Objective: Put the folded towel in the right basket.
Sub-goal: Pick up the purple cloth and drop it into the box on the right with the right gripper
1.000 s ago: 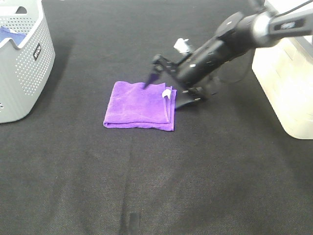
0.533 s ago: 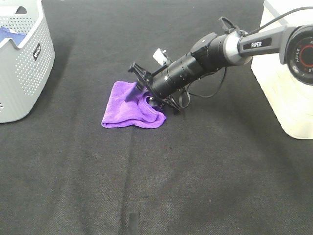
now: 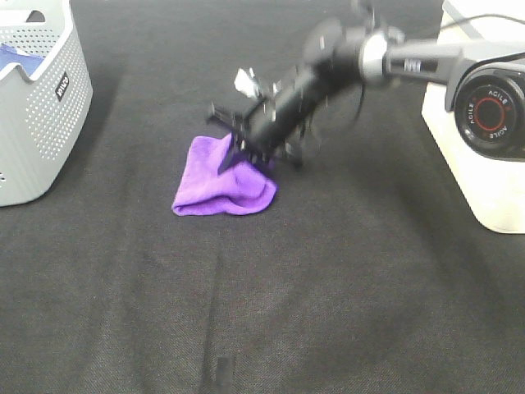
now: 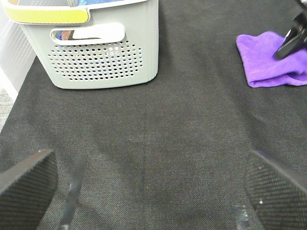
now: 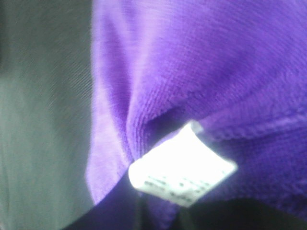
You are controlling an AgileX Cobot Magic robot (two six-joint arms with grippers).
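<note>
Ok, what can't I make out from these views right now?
Right gripper: motion-blurred in exterior high, so its grip on the towel is unclear.
Right wrist: the towel fills the frame and hides the jaws; the print on the tag is blurred.
Right basket: cut off by exterior high's edge, inside unseen.

Even bright light, faint shadows, right arm motion-blurred, towel close-up soft

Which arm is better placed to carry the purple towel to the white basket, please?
Right. The right claw sits on the purple towel, which bunches up under it, and the white basket stands on that arm's side. The left claw hangs open, well away from the towel, near the grey basket.
</note>
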